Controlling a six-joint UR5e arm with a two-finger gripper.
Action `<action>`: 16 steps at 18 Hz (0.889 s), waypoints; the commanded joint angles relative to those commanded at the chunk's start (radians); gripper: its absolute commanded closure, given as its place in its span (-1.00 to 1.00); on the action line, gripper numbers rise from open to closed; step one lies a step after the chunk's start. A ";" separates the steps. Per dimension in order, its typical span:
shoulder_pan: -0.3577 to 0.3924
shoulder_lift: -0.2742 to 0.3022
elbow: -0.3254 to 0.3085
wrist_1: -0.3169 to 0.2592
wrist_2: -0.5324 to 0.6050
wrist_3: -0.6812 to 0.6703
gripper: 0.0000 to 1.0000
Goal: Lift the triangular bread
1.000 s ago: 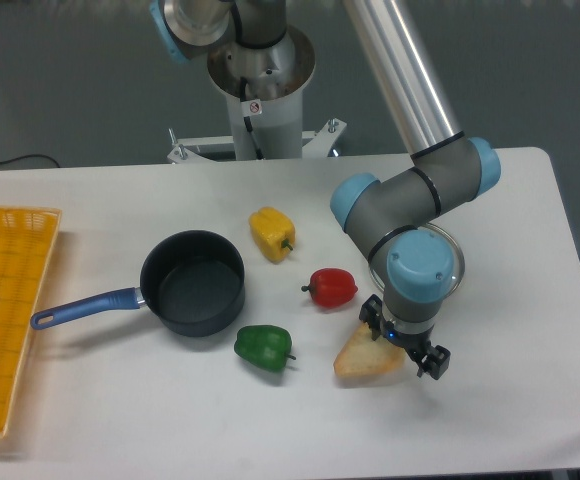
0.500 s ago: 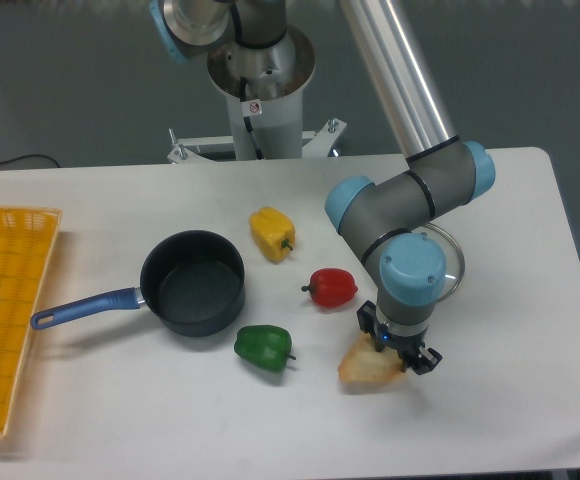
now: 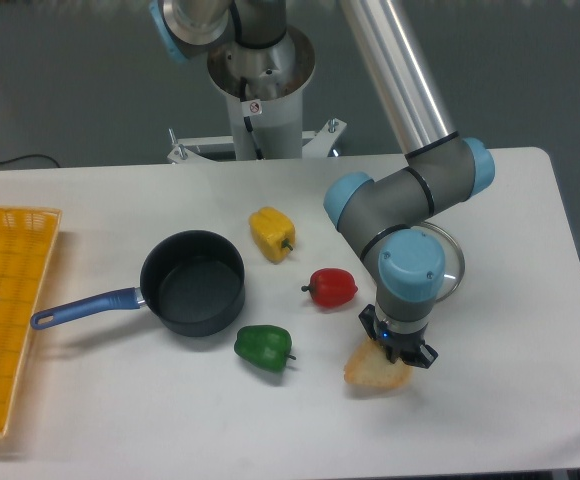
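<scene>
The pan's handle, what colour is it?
Blue. The pan itself is dark, and its handle shows clearly in the fixed camera view.

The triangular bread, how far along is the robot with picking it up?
Reaching looks done: the gripper is down on the triangular bread, fingers straddling its upper edge. The grasp is in hand; whether the fingers have fully clamped is unclear. The bread appears to rest on the table, so lifting remains.

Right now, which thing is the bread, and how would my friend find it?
Start at the white table and follow the robot arm down to its gripper. The triangular bread sits right under it, near the front edge. Unlike the shiny red pepper and green pepper nearby, it is pale tan with a golden-brown crust.
</scene>
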 joint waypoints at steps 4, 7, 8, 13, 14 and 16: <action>0.003 0.021 -0.002 -0.005 0.000 0.000 1.00; 0.005 0.038 -0.002 -0.009 -0.003 0.000 1.00; 0.006 0.041 -0.006 -0.009 -0.003 0.000 1.00; 0.000 0.038 -0.041 -0.005 0.000 0.000 0.67; -0.002 0.034 -0.052 -0.003 0.002 0.002 0.64; -0.003 0.025 -0.061 0.002 0.002 0.002 0.35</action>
